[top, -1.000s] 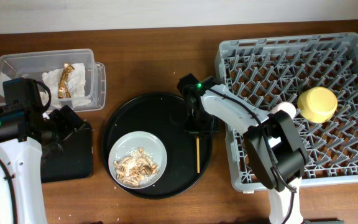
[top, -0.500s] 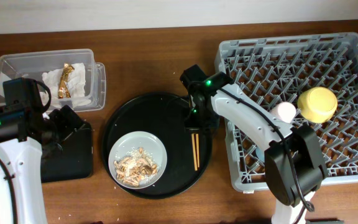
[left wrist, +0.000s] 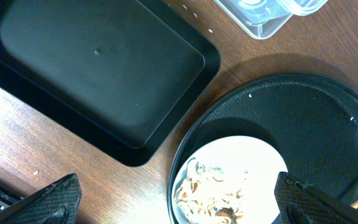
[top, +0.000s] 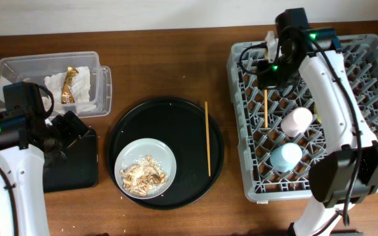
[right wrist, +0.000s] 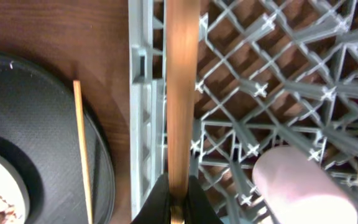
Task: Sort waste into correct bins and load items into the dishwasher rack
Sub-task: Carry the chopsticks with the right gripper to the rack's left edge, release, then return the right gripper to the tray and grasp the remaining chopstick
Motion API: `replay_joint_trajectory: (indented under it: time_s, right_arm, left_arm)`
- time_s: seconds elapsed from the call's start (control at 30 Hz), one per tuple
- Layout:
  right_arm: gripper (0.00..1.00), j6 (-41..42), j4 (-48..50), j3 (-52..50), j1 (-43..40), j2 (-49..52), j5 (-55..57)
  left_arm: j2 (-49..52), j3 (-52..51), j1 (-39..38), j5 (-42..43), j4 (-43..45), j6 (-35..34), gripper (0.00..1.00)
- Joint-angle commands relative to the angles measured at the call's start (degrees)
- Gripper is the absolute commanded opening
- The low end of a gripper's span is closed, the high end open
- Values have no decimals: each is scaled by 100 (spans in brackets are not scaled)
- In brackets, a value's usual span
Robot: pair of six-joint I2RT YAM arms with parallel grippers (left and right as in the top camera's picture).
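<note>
Brown wooden table [top: 176, 59] carries a clear box [top: 44, 60] far left, a shallow black tray [top: 77, 167] seemingly just nearer, a round black tray [top: 176, 124] centre, and a grey rack [top: 261, 187] right.

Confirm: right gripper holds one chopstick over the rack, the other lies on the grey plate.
Not on the grey plate: the other chopstick lies on the round black tray beside it, as the overhead view shows. The rest stands.

No writing, label, brand or number could be read in any view. The gold-brown wrapper [top: 70, 84] in the clear box [top: 44, 60] was too small and crinkled to tell whether it carried print.
</note>
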Motion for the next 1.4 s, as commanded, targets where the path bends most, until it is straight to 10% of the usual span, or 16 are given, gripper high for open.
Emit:
replay_joint_trajectory:
  time_s: [0.0,0.07,0.23,0.53,0.83,1.37]
  right_arm:
    - [4,-315,238,-181,44,61,-428]
    - [4,-313,380,-306,101,68,-444]
    - [47,-310,398,-501,197,66,-337]
    - [47,-225,-160,-501,828,59,-2079]
    - [47,2747,1541,-2135,2553,72,905]
    - [26,2997,3252,-3587,2664,444,420]
  left_arm:
    - [15,-7,24,-39,7,-72,99]
    - [15,-4,24,-39,7,-72,99]
    - [15,-7,24,-39,7,-72,99]
    - [15,-7,24,-39,7,-72,99]
    - [15,-7,24,-39,7,-72,99]
    - [15,-7,24,-39,7,-72,99]
